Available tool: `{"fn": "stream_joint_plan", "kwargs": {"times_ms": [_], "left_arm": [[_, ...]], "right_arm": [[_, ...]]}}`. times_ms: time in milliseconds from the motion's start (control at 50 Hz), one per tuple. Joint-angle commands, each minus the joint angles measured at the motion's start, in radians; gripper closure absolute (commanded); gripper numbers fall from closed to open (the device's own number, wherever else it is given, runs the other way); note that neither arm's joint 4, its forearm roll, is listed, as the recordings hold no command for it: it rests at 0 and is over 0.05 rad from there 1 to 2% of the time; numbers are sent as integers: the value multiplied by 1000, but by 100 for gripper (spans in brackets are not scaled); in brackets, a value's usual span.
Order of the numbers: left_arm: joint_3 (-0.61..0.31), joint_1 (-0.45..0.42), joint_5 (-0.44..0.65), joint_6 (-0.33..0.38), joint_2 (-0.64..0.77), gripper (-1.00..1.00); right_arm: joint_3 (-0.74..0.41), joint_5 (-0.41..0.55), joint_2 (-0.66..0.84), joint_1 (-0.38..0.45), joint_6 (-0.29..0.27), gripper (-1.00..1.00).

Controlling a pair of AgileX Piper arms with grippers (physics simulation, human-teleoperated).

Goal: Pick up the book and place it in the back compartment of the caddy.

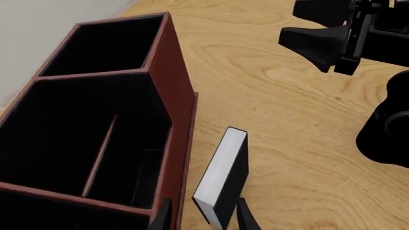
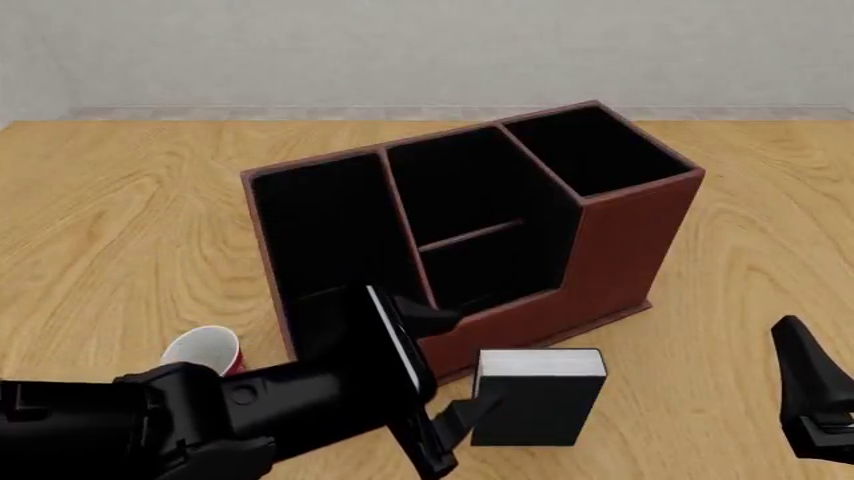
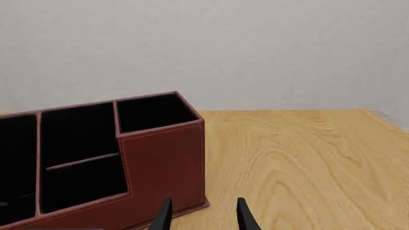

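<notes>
The black book [image 2: 541, 400] with its white page block stands upright on the table just in front of the reddish-brown caddy [image 2: 627, 235]. My left gripper [image 2: 451, 365] is open. In the left wrist view its fingers straddle the book's [image 1: 223, 175] near end, with a gap on each side. The back compartment [image 2: 487, 268] is the half of the divided middle section behind the low stepped wall, on the side of the caddy [image 1: 182, 103] away from the book. My right gripper [image 2: 814, 400] hangs open and empty at the right, away from the book. It also shows in its own wrist view [image 3: 204, 218].
A red-and-white mug [image 2: 203, 352] lies left of the caddy, beside my left arm. The long end slot [image 2: 327, 225] and the tall end slot [image 2: 594, 145] flank the middle section. The right arm [image 1: 348, 36] shows across the table in the left wrist view.
</notes>
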Motion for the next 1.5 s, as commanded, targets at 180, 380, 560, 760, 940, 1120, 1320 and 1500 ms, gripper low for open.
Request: {"fn": "stream_joint_plan", "kwargs": {"times_ms": [180,380,560,760,940,1120,1320,1500], "left_arm": [[29,-15,-101,-14,112,-100],[23,-7,-118,-23,135,-100],[9,13,-132,-15,180,-100],[-8,11,-137,-7,219,-100],[-22,15,-147,-7,254,-100],[-38,17,-138,-10,268,-100],[-36,6,-152,-1,272,-100],[-21,-9,-136,6,200,-100]], "right_arm": [[-3,2,-1,0,-4,-100],[-1,1,-1,0,-2,-100],[2,-3,1,0,0,-100],[-2,2,0,0,1,-100],[-1,0,0,1,0,-100],[1,0,0,1,1,-100],[3,-4,2,1,2,-100],[4,-6,3,1,2,-100]]}}
